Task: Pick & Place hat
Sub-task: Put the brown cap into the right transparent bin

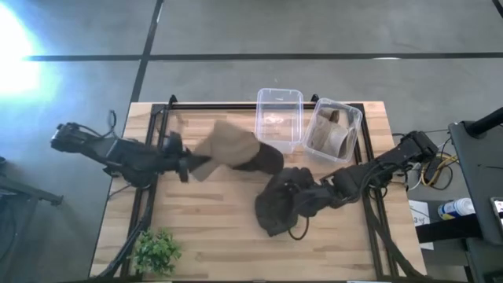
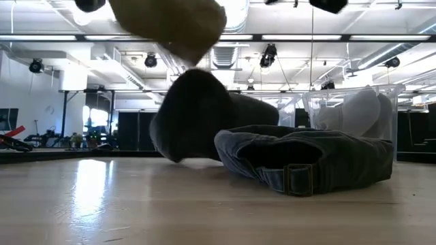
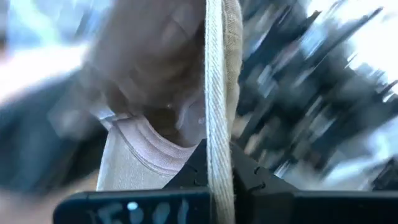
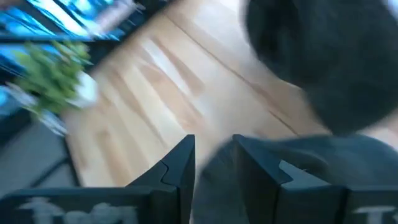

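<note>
A tan hat (image 1: 228, 144) hangs in the air in my left gripper (image 1: 191, 165), high above the tabletop in the low view (image 2: 170, 24). Just to its right a dark brown hat (image 1: 267, 159) sits with its underside on the table (image 2: 197, 119). A grey denim cap (image 1: 275, 206) with a buckle strap (image 2: 298, 178) lies flat on the table nearer the front. My right gripper (image 1: 297, 198) hovers over that cap, fingers a little open (image 4: 213, 168), touching nothing I can see. My left gripper (image 3: 214, 168) pinches the tan hat's brim edge (image 3: 216, 134) between its two fingers, the edge running straight out between them. It comes level from the table's left. The hat is lifted clear of the table, its crown (image 3: 161, 68) beyond the fingers.
Two clear bins stand at the far edge: one bare (image 1: 279, 118), one holding light hats (image 1: 334, 130). A small green plant (image 1: 157, 250) stands at the near left corner. Bare wood lies between the plant and the grey cap.
</note>
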Motion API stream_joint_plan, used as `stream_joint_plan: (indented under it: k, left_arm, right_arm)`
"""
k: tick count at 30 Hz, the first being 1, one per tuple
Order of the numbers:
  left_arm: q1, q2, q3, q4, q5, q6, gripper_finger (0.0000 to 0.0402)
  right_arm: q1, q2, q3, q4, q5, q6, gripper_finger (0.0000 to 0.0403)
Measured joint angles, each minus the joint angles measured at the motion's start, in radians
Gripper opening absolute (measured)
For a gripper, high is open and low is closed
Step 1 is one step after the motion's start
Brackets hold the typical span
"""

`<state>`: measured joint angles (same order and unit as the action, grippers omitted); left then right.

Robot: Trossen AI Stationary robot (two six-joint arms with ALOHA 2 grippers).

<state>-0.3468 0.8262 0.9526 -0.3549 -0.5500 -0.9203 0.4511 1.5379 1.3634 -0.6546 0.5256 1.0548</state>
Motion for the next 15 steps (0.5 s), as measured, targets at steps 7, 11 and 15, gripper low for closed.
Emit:
stream_joint_plan:
  k: [7, 11, 15]
  left_arm:
    - [0.0, -0.044, -0.118, 0.74, -0.057, 0.329, 0.0008]
    - [0.001, -0.011, -0.189, 1.168, 0.046, 0.475, 0.0008]
    - [0.011, 0.035, -0.23, 1.447, 0.17, 0.534, 0.0008]
  right_arm:
    - [-0.003, 0.001, -0.008, 0.292, 0.14, -0.04, 0.0102]
    - [-0.031, 0.001, -0.01, 0.534, 0.227, -0.12, 0.0107]
    - [-0.065, 0.022, -0.01, 0.86, 0.219, -0.282, 0.013]
